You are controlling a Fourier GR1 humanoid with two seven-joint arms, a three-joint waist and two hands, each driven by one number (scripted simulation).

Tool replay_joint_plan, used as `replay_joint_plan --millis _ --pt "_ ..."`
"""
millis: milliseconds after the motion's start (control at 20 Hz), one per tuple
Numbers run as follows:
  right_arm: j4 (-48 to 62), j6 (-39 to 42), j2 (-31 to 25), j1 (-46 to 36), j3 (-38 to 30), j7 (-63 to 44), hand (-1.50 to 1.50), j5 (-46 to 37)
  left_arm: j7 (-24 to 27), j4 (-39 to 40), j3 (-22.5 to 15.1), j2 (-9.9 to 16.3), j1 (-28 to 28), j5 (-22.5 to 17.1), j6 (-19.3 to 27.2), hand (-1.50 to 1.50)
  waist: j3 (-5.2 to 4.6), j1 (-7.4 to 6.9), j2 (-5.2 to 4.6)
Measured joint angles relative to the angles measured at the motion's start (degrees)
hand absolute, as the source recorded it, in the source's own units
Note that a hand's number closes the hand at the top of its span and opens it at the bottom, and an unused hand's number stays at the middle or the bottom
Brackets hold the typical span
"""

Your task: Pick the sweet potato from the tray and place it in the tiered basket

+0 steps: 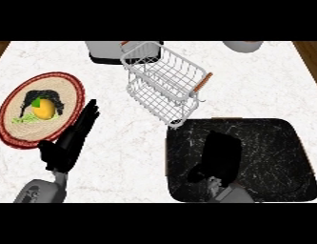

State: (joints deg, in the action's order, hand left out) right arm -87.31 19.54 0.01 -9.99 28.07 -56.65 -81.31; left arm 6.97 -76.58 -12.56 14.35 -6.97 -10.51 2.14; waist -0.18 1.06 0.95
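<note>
marble counter (259,86); no writing legible

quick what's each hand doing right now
Left hand: open, fingers straight, holding nothing, beside the woven plate.
Right hand: over the black tray; cannot be told whether it is open or holds anything.

I am looking down at my own two arms. My left hand (66,150) is showing as matte black all over, with long, slim black fingers (87,116) and a shorter black thumb jutting from its side. Behind it my rounded grey left forearm (40,193) is showing a smooth, pale casing with a darker ring at the wrist. My right hand (218,157) is showing as a blocky black shape, and my grey right forearm (231,196) is peeking in below it.
</note>
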Motion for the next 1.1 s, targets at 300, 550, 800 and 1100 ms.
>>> replay_joint_plan --millis 300,550,800,1100 --pt "-17.24 0.12 -0.48 12.65 -8.29 -1.71 1.50 7.08 0.04 -0.19 1.75 1.17 1.04 -0.66 -0.10 0.00 0.11 1.98 -0.05" --pt "-33.85 -2.18 -0.37 17.04 -8.95 -3.74 1.50 12.10 0.19 -0.46 1.39 0.96 1.58 -0.52 -0.67 0.00 0.14 1.31 -0.25" --pt "-45.93 -3.67 -0.31 12.78 -7.19 -6.00 1.50 12.47 0.43 -0.23 0.81 0.11 0.82 -0.05 -1.30 0.00 0.10 -0.01 -0.57" --pt "-45.98 -1.46 -0.35 -3.76 -9.43 -9.90 1.50 14.11 -0.30 -0.08 0.83 -0.42 -0.55 0.64 -1.61 0.00 0.01 -1.37 -0.88"
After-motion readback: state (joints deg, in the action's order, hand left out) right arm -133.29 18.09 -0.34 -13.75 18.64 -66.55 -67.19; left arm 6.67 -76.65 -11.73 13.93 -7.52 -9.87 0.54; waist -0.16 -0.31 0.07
